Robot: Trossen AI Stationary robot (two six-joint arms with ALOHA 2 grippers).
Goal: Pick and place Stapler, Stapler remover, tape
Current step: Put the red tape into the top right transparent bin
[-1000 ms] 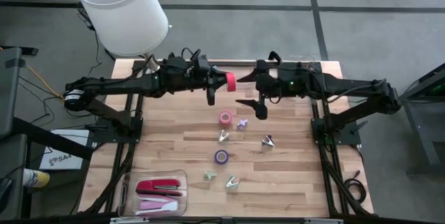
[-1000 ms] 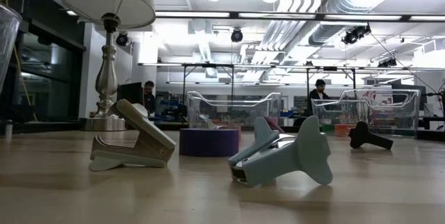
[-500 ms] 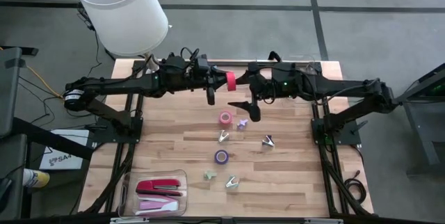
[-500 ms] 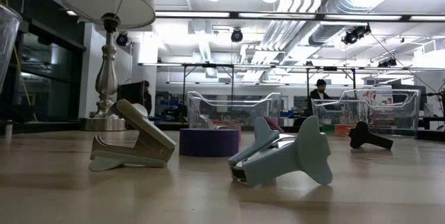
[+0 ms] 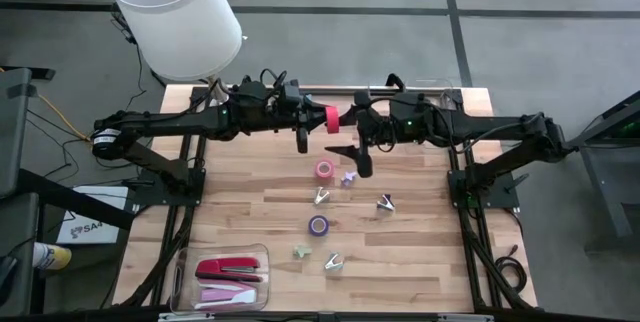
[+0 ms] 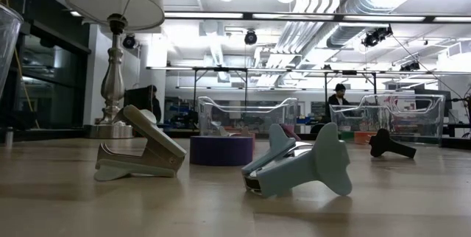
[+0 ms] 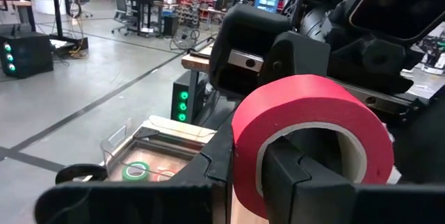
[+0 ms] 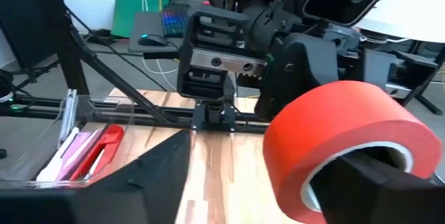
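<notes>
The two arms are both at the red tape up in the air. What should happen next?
Probably the right gripper should finish closing on the red tape roll, since its fingers straddle the roll without clearly clamping it. The left gripper holds the roll by its wall, one finger inside the ring and one outside, so it should let go only afterwards.

One camera looks straight down from high up and sees the whole table point(image 5: 400, 212) and both arms. One sits low on the tabletop and looks across it into the room. Each wrist camera looks very close at the red tape roll point(image 7: 306, 137), from opposite sides.
</notes>
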